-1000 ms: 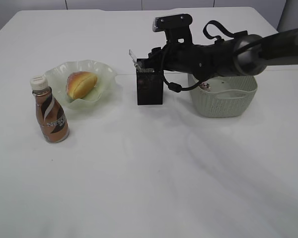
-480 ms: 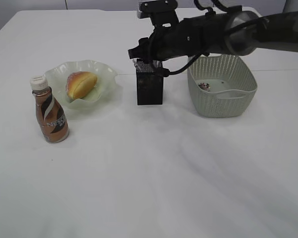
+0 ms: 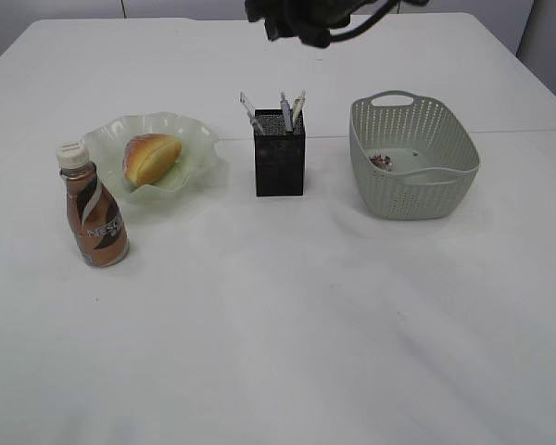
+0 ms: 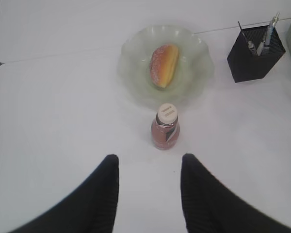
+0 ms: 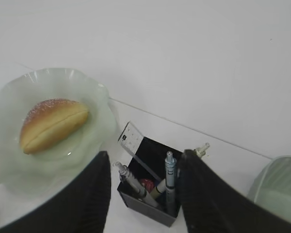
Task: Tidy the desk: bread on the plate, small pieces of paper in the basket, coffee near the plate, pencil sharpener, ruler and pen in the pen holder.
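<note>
Plainly little left to handle, judging by the layout. Take the pen holder [image 3: 279,167] as the reference: a black mesh box, upright, rigid but light and easily tipped. Grip low on opposite walls if shifting it, never by the contents. See inside it the clear ruler [image 5: 136,145], thin, stiff and slick, leaning to the left corner. Beside it, note a slim pen [image 5: 170,174] and further sticks; pinch any of these across the barrel, near the top. Cannot identify the pencil sharpener for certain, though something small and red shows at the bottom.

Left of the holder, find the bread [image 3: 151,158] lying on the pale green scalloped plate [image 3: 196,139]. Expect it soft and squashable, so hold gently across the middle. Further left and nearer the camera, spot the coffee bottle [image 3: 95,218] standing just beside the plate. Probably heavier than the rest and smooth-walled, so clasp around the body below the cap.

Right of the holder, see the perforated plastic basket [image 3: 417,199] with small paper scraps [image 3: 381,161] on its floor, light and flimsy.

Above the holder, find the right gripper [image 5: 144,154] partly open, gripping nothing. Well left of it, before the bottle, find the left gripper [image 4: 149,158] likewise parted and empty.
</note>
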Robot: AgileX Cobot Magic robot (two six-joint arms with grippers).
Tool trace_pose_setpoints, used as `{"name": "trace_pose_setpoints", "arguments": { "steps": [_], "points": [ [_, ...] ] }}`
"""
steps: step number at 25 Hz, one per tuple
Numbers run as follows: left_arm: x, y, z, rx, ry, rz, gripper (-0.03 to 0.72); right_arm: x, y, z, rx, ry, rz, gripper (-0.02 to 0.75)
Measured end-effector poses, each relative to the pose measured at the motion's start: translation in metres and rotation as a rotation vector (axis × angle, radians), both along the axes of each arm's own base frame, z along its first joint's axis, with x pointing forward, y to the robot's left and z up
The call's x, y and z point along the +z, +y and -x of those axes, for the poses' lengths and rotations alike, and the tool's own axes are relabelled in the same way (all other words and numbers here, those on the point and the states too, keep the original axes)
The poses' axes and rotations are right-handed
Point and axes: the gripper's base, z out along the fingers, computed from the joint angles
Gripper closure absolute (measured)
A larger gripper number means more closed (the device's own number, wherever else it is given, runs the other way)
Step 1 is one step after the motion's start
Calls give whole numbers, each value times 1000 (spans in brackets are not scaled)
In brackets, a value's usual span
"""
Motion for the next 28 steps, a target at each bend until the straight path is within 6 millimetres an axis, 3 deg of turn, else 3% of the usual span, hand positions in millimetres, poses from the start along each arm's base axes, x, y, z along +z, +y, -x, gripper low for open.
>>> {"name": "trace_pose_setpoints", "arguments": {
  "steps": [7, 11, 22, 28],
  "points": [
    [5, 2, 8, -5, -19, 15, 253, 76, -18, 43, -12, 49, 0, 352],
    [14, 6, 22, -5, -57, 28, 230, 112, -33, 76, -16, 65, 15, 345],
    [44, 19, 90, -87, -206, 142, 227, 167, -65, 136, -62, 51, 52, 344],
    [56, 30, 132, -127, -307, 166, 249, 211, -86, 184, -76, -60, -20, 344]
  ]
}}
